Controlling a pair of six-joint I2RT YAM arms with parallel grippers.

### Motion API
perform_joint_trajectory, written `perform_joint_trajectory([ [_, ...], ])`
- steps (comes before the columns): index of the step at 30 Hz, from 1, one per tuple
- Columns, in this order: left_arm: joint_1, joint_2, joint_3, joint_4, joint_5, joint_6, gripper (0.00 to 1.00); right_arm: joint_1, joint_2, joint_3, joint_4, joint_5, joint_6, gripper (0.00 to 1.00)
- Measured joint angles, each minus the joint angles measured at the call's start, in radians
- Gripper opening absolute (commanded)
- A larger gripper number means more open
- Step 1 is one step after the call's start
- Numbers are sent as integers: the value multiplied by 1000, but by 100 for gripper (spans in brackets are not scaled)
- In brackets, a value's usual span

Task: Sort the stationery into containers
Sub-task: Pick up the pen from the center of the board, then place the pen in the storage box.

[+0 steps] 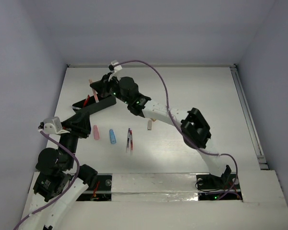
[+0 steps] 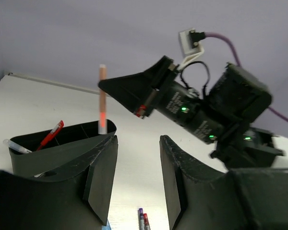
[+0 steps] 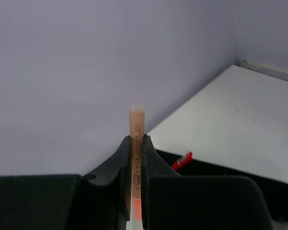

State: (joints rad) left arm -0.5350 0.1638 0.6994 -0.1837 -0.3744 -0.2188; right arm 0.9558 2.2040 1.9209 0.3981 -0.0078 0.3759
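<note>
Right fingers clenched on beige pen, barrel print illegible; left fingers parted, empty.

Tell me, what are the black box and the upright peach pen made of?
The black box looks like matte, flexible plastic or fabric: its wall bows. The peach pen, pinched by the right fingers, looks like smooth plastic, with a translucent tip.

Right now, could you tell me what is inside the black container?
A red pen and a clear pen; the right gripper holds a peach pen above it. The container's walls hide its bottom.
</note>
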Motion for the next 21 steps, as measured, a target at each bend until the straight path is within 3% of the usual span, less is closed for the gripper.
perform_joint_trajectory([
  [4,0,-5,0,0,-4,0,38,0,172,161,127,-42,80,0],
  [11,0,-5,-4,-1,-12,-2,39,0,517,630,143,-56,172,0],
  [21,-2,-5,-5,0,-13,-3,40,0,598,700,189,-9,201,0],
])
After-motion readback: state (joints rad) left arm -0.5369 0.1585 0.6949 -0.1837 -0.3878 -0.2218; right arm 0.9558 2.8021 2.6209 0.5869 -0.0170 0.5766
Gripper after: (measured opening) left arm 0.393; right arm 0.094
